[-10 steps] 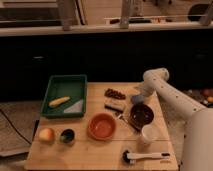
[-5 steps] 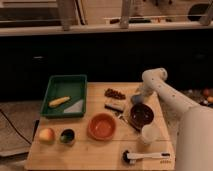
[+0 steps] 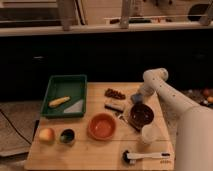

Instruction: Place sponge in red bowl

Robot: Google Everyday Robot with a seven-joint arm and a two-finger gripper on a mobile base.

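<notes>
The red bowl (image 3: 102,126) is orange-red and sits empty near the front middle of the wooden table (image 3: 100,150). A small blue-grey block, the sponge (image 3: 135,99), lies at the back right of the table, just behind the dark maroon bowl (image 3: 142,114). My gripper (image 3: 137,95) hangs from the white arm (image 3: 165,92) directly at the sponge, low over the table. The sponge is partly hidden by the gripper.
A green tray (image 3: 55,82) at back left holds a yellow item (image 3: 59,101). A dark block with a tan top (image 3: 115,105) and a dark reddish pile (image 3: 115,93) lie mid-table. An apple (image 3: 46,134), a dark cup (image 3: 67,135), a white cup (image 3: 148,134) and a brush (image 3: 145,156) line the front.
The arm has shifted slightly left and the gripper has come down a little toward the sponge. Nothing on the table has moved.
</notes>
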